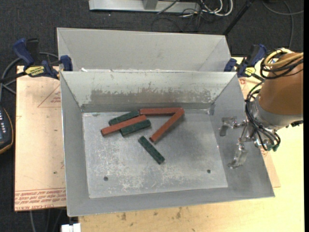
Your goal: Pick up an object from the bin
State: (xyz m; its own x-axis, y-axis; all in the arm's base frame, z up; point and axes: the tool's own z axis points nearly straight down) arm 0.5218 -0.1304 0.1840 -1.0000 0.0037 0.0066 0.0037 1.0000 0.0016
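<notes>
My claw [231,144] hangs over the right side of the grey metal bin [145,182], above the foot of its sloping right wall. It is released: the two fingers stand spread with nothing between them.

What I can pick lies well apart from me, towards the back of the floor and left of middle: a small cluster of long, square-edged bars. A red-brown bar [161,111] lies along the back wall. A second red-brown bar [166,126] slants down from its right end. Further left, a third red-brown bar [123,125] is crowded between two dark green bars [124,117], touching or overlapping them. One more dark green bar [151,150] lies by itself on the bare floor, just in front of the cluster.

I judge them to be stiff, light blocks, not fragile, with flat faces that should not slip much. The lone green bar looks the easiest to take, since both of its long sides are free. I would grip it across its narrow width, near the middle of its length, so it does not swing, turning my wrist to match its slant. The slanted red-brown bar is my second choice.
</notes>
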